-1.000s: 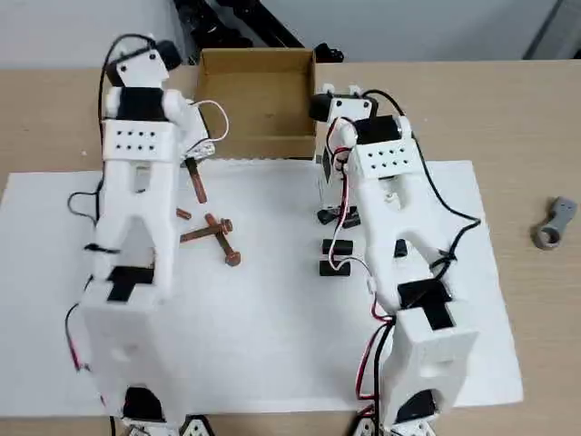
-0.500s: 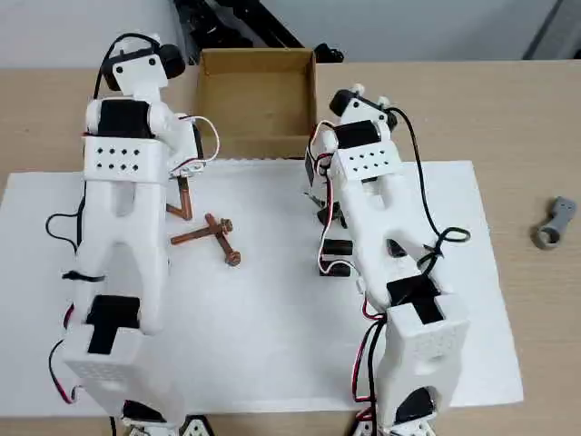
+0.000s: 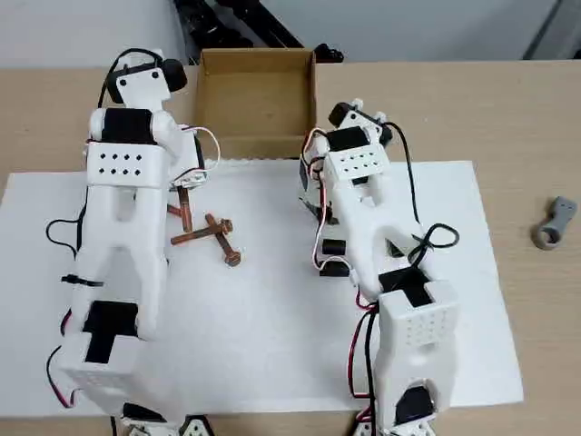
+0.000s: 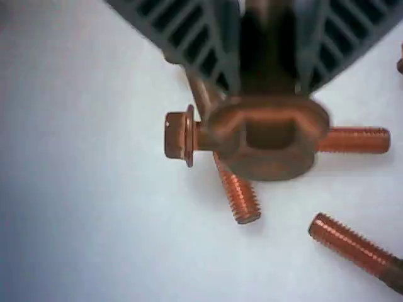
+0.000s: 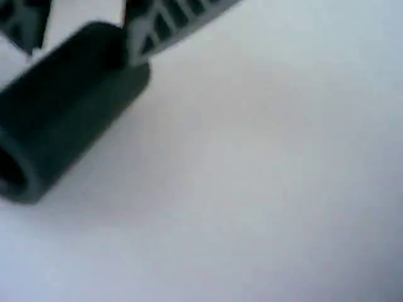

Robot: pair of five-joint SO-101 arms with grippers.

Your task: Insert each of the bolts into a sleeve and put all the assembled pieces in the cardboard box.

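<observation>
My left gripper [image 3: 186, 188] hangs just in front of the cardboard box [image 3: 259, 109], shut on a copper bolt [image 3: 186, 212] that points down. In the left wrist view the held bolt's head [image 4: 267, 135] faces the camera between the dark fingers [image 4: 201, 56]. Below it, two loose bolts [image 3: 214, 234] lie crossed on the white sheet and a third lies apart; one flanged head [image 4: 179, 134] shows clearly. My right gripper [image 3: 315, 197] is at the sheet's middle, shut on a black sleeve [image 5: 63, 110] held just above the sheet. Two more sleeves [image 3: 333, 257] lie beside the right arm.
The cardboard box stands open and holds nothing, at the back between the two arms. The white sheet [image 3: 272, 336] covers most of the table. A grey part [image 3: 554, 222] lies on the bare wood at the far right.
The left arm has lifted a bolt off the pile and turned it upright. The right arm has swung left towards the sheet's middle with a sleeve.
</observation>
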